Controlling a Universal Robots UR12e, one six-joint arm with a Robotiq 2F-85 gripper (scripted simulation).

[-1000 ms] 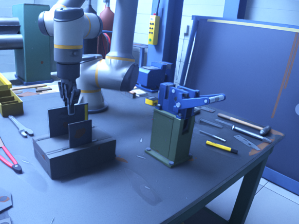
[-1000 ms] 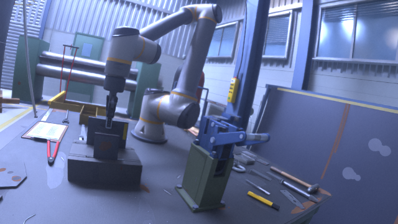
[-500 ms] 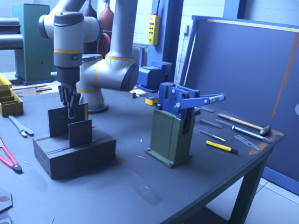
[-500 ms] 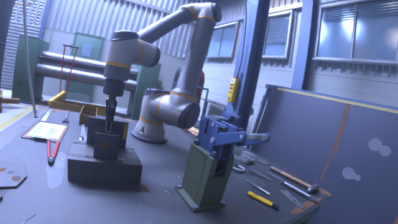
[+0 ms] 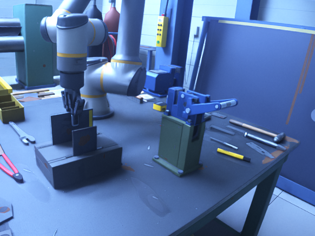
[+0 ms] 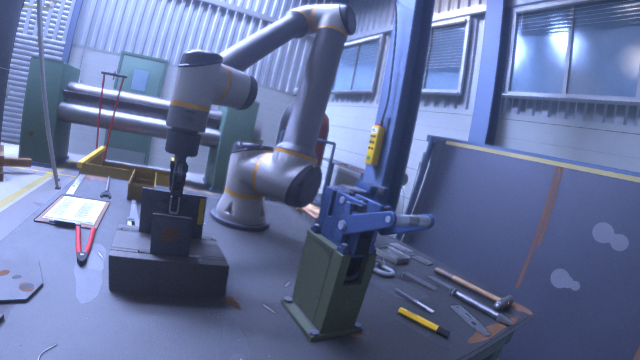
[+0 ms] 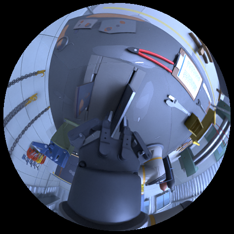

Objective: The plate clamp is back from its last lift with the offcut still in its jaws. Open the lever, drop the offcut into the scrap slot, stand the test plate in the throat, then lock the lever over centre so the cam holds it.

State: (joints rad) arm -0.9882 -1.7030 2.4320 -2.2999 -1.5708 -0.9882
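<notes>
The test plate (image 5: 71, 125), a dark sheet with a yellow edge, stands upright in the rear slot of the dark block (image 5: 78, 159) at the left of the bench. My gripper (image 5: 75, 120) straddles its top edge from above and has closed on it. The smaller rust-marked offcut (image 5: 84, 140) stands in the block's front slot. The blue plate clamp (image 5: 189, 104) sits on its green stand (image 5: 180, 143) at mid-bench. Its lever (image 5: 216, 105) lies roughly level, pointing right. The throat looks empty.
Behind the block rises the arm's base (image 5: 102, 89), with a green machine (image 5: 33, 43) beyond. Red-handled cutters (image 5: 9, 165) and a spanner (image 5: 21, 132) lie left of the block. A hammer (image 5: 257, 131), files and a yellow knife (image 5: 234, 154) lie right of the clamp.
</notes>
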